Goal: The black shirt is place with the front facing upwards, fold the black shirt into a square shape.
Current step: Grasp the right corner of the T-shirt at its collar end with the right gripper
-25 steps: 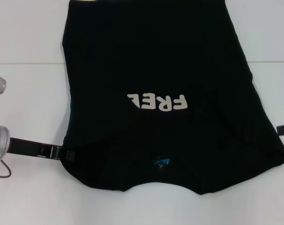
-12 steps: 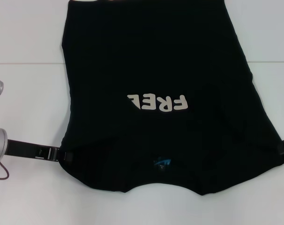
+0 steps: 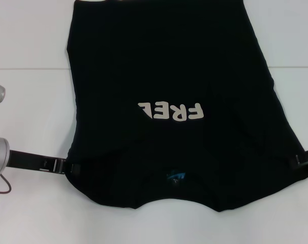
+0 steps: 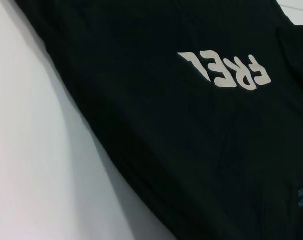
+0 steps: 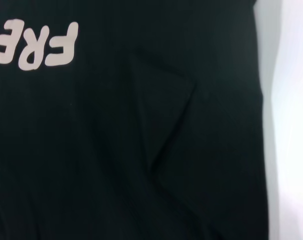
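Where the near hem of cloth curves over the white bench (image 3: pixel 32 213), the black shirt (image 3: pixel 169 66) lies spread flat, its collar and small blue neck label (image 3: pixel 174 176) nearest the robot. The left end effector (image 3: pixel 70 166) reaches in low from the left and meets the shirt's left edge beside the collar; whether its fingers are apart or together cannot be told, since they merge with the dark cloth. The right end effector (image 3: pixel 302 158) touches the opposite edge at the right shoulder, and its state cannot be told either. Between the two, a little farther out, the cream letters (image 3: pixel 170 110) read upside down, with the last partly hidden under a fold. Beyond them the shirt's body runs away to the far side of the bench.
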Controlling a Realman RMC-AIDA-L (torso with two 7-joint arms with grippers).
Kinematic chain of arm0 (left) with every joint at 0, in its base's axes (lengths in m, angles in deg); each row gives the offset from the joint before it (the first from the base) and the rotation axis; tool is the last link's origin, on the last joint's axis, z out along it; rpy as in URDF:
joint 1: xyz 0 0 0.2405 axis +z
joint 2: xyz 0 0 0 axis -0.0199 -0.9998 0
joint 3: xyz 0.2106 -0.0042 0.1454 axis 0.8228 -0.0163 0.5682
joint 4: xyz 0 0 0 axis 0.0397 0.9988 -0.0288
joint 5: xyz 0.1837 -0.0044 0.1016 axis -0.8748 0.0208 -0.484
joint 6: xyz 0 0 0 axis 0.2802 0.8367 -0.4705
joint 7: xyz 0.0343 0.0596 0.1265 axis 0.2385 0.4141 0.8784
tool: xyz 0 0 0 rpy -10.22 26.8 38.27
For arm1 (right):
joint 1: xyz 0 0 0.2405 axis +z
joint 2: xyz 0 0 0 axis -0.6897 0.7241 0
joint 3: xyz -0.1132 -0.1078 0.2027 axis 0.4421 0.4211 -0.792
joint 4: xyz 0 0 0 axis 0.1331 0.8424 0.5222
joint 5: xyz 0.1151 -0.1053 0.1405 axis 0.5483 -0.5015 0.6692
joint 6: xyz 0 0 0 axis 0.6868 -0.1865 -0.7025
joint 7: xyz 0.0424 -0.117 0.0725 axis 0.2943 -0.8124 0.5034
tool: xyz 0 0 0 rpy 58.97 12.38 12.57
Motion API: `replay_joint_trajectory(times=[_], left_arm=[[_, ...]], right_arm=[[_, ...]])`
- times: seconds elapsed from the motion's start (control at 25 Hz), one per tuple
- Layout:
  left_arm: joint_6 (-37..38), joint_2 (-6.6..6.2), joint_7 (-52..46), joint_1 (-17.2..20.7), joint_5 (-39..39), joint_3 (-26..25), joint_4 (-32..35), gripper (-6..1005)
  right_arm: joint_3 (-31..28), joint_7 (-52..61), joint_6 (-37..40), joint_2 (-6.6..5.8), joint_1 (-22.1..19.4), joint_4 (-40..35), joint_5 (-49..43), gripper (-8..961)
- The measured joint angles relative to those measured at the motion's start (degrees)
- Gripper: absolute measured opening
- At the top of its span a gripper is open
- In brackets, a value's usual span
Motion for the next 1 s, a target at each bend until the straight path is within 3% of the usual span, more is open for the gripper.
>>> replay_joint_trajectory(times=[1.0], left_arm=[[-0.01,-0.10,-0.42,-0.25,-0.01,0.00,0.02,33]], right_arm=[[4.07,0.33,-3.36,1.11,2.40,3.59,0.08,925]])
